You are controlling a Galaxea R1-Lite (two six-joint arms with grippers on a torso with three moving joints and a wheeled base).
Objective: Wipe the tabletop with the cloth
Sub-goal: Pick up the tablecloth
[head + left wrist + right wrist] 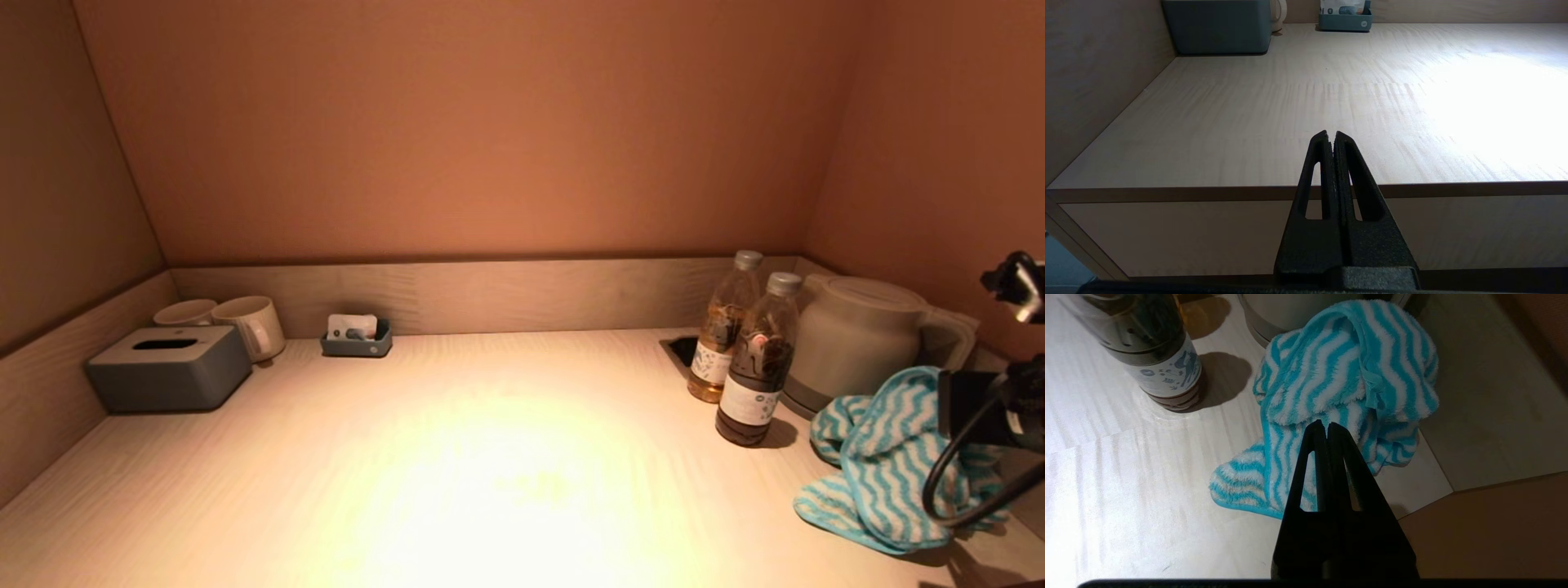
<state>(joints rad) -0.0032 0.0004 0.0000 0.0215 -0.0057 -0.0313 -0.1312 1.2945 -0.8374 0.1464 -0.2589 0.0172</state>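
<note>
Crumpled turquoise-and-white striped cloth (886, 457) lies on the pale wood tabletop (457, 482), near right, before the grey kettle (857, 339). Right gripper (1327, 425) hovers above it, fingers pressed together. Left gripper (1330, 134), likewise closed, sits at the near left edge.

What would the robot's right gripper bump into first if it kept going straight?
Probably the fluffy turquoise-and-white striped cloth. The shut right gripper points straight at its bunched-up folds, though how near is unclear.

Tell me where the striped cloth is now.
In the head view the cloth lies crumpled on the tabletop at the robot's right, beside the kettle and near the darker bottle.
</note>
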